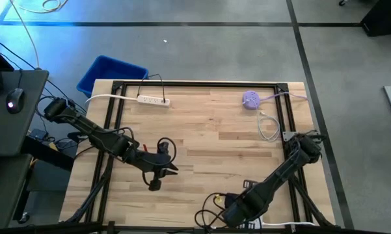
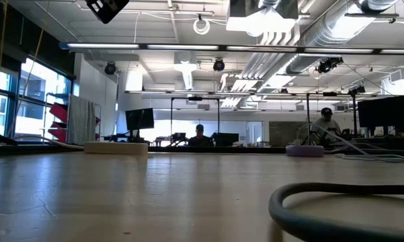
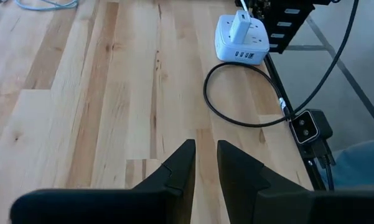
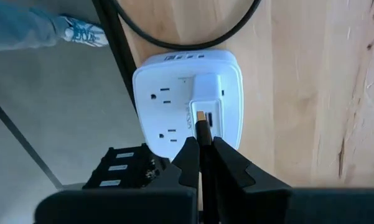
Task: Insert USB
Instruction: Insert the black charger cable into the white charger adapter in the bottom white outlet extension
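Note:
A white power cube (image 4: 165, 106) with a white charger (image 4: 205, 93) plugged into it lies at the table's near edge. The left wrist view shows the same cube (image 3: 233, 46). My right gripper (image 4: 203, 146), low at the near edge (image 1: 233, 207), is shut on a black USB plug (image 4: 203, 130). The plug's gold tip is at the charger's port. My left gripper (image 3: 205, 155) hovers over bare wood left of centre (image 1: 171, 168), with a narrow gap between its fingers and nothing in it. My right gripper pinches the black USB plug's body (image 4: 203, 138) between its two fingers, and the plug lies along them. The gold tip sticks out ahead of the fingertips and meets the charger's port (image 4: 205, 117). How far in it sits, I cannot tell.
A black cable loop (image 3: 236, 93) lies on the wood beside the cube and shows close in the low view (image 2: 343, 202). At the far side lie a white power strip (image 1: 153, 99), a purple puck (image 1: 250, 99) and a coiled white cable (image 1: 268, 127). A blue bin (image 1: 110, 73) stands beyond the far-left corner.

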You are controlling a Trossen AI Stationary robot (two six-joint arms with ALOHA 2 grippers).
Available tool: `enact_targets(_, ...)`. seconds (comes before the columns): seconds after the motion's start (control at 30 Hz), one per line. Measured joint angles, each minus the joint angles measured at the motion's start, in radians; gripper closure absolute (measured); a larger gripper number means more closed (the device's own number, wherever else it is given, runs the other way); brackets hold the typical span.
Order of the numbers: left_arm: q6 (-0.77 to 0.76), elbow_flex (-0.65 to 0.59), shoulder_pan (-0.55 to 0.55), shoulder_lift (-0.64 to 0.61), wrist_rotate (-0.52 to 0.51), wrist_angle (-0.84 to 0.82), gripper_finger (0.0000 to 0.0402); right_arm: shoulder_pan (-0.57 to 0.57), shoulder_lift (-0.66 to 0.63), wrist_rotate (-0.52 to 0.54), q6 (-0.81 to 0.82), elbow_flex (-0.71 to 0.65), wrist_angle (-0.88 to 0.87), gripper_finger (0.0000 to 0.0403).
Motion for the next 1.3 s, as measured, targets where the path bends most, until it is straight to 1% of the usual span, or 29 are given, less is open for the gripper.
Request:
enact_targets(0.23,0.000,0.000,-0.002,0.000,0.007,0.000,0.0355,0.009,0.017,0.006,0.011,0.000,-0.004,0.0403)
enact_targets(0.37,0.000,0.000,-0.003,0.000,0.006,0.000,0.0355,0.008,0.017,0.036,0.020,0.000,-0.028,0.0403)
enact_targets(0.83,0.000,0.000,-0.009,0.000,0.005,0.000,0.0355,0.015,0.021,0.030,-0.006,0.000,-0.030,0.0403)
enact_targets(0.97,-0.001,0.000,-0.009,0.000,0.004,0.000,0.0355,0.014,0.022,0.058,-0.006,0.000,-0.033,0.0403)
enact_targets(1.3,-0.017,0.000,-0.012,0.000,0.004,0.000,0.0355,0.018,0.022,0.037,-0.076,0.000,-0.032,0.0403)
